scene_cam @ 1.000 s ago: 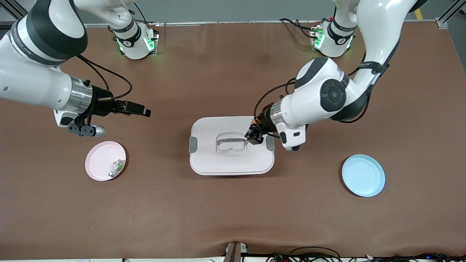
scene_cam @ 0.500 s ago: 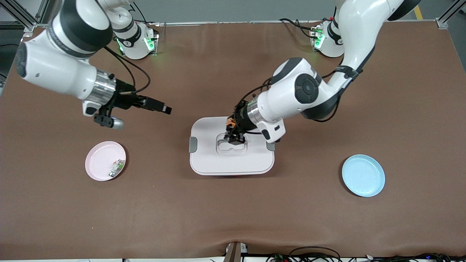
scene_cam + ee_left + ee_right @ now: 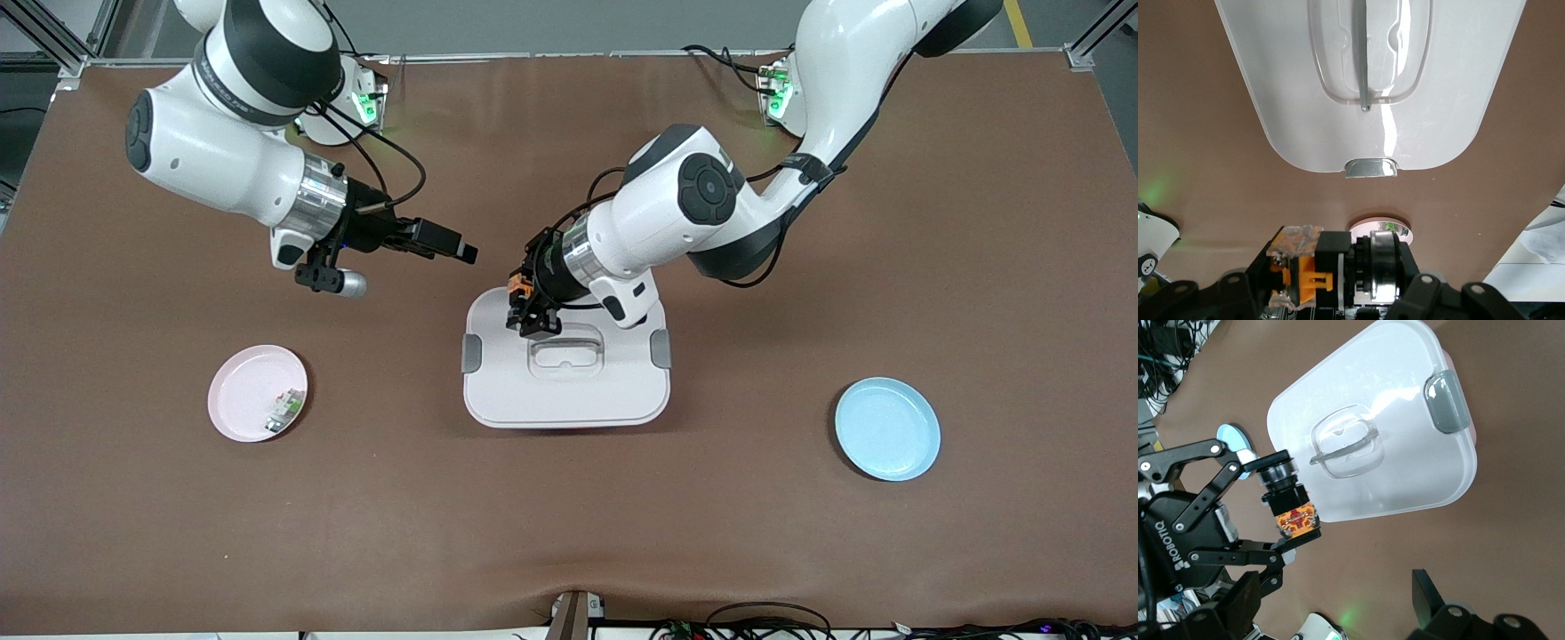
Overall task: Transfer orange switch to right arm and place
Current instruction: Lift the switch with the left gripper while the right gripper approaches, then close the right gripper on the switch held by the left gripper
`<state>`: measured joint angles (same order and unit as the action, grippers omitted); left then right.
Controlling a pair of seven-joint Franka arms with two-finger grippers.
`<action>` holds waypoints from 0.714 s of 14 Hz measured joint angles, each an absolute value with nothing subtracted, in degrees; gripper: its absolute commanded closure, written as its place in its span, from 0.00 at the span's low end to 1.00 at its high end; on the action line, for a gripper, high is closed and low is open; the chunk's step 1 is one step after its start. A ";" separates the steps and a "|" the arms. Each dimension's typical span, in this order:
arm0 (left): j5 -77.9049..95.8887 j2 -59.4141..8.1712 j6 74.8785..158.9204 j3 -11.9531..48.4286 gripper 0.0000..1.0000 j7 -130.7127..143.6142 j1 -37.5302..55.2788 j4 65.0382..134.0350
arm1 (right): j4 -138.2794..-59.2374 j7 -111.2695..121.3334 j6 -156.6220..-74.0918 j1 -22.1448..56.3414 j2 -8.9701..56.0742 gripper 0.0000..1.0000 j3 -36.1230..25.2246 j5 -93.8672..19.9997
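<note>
The blue plate [image 3: 887, 441] lies toward the left arm's end of the table, nearest the front camera. The pink plate [image 3: 253, 391] lies toward the right arm's end and carries a small white-and-green part [image 3: 284, 410]. The white lidded container [image 3: 565, 387] sits at the table's centre. The left gripper [image 3: 531, 313] hangs over the container's farther corner toward the right arm's end, fingers clenched on the orange switch [image 3: 1291, 505]. The right gripper [image 3: 455, 248] hangs over bare table beside that corner, fingers spread and grasping nothing.
</note>
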<state>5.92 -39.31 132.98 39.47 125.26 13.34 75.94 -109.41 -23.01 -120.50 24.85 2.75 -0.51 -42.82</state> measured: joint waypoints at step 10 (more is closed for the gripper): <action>10.95 -40.85 134.43 39.47 1.00 125.54 15.10 75.17 | -109.52 -14.01 -125.41 24.89 5.67 0.00 -0.98 -43.49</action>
<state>10.95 -40.85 134.43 39.47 125.54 15.10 75.17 -109.52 -14.01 -125.41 24.89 5.67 -0.98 -43.49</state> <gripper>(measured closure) 0.273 0.000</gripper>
